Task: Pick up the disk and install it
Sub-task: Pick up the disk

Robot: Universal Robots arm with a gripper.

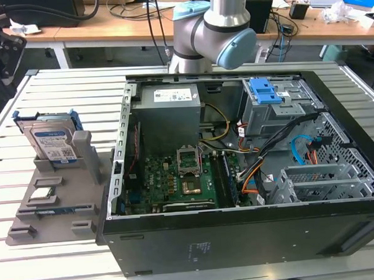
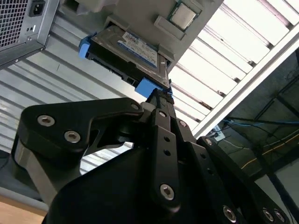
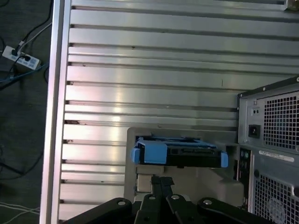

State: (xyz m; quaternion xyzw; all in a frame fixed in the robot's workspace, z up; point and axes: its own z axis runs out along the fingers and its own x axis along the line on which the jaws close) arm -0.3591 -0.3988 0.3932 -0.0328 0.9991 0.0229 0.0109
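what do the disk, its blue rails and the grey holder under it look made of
The disk looks like silver metal with a dull sheen, under a white-and-blue paper-like label. The rails seem moulded blue plastic, matte and evenly coloured. The holder is matte grey, probably plastic, though painted metal can't be ruled out.

The table (image 1: 55,96) is a flat surface of parallel aluminium slats with narrow grooves between them. Two items rest directly on it. An open computer case (image 1: 241,243) lies on its side, spanning the middle toward the edge at the exterior view's right. A grey holder fixture (image 1: 53,195) lies just beside the case, toward the opposite edge.
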